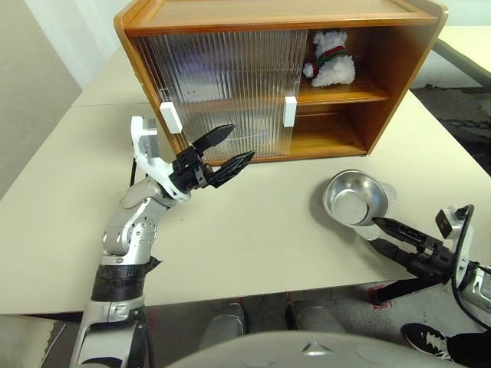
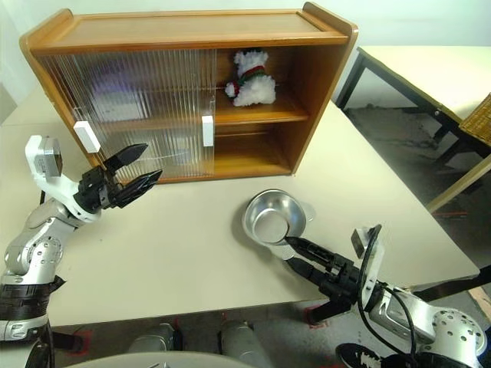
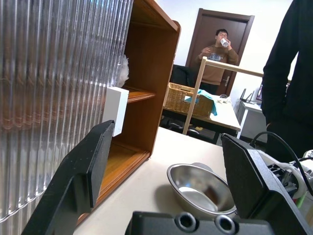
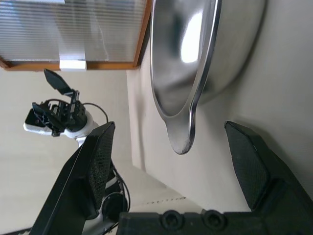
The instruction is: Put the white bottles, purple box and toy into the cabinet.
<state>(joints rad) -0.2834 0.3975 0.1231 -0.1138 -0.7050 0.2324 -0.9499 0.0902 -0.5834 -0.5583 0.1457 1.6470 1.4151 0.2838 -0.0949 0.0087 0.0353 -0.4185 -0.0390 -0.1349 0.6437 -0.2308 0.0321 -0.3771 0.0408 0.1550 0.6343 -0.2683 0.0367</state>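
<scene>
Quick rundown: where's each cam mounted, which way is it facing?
Head eyes: look forward and down at the cabinet, toy on its upper shelf, bowl, both arms.
Left wrist: along the open left gripper at the cabinet's doors, bowl, people beyond.
Right wrist: along the open right gripper at the bowl's handle.
Shared: bowl, cabinet.

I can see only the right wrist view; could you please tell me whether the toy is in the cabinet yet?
Observer: Yes, the toy sits on the upper shelf of the cabinet, at its right end.
Operator: Thank you. How do the doors stand?
Observer: Both doors cover the left part; the right part is open.
Operator: Is anyone nearby?
Observer: A person in black stands close by, on the right arm's side.
</scene>
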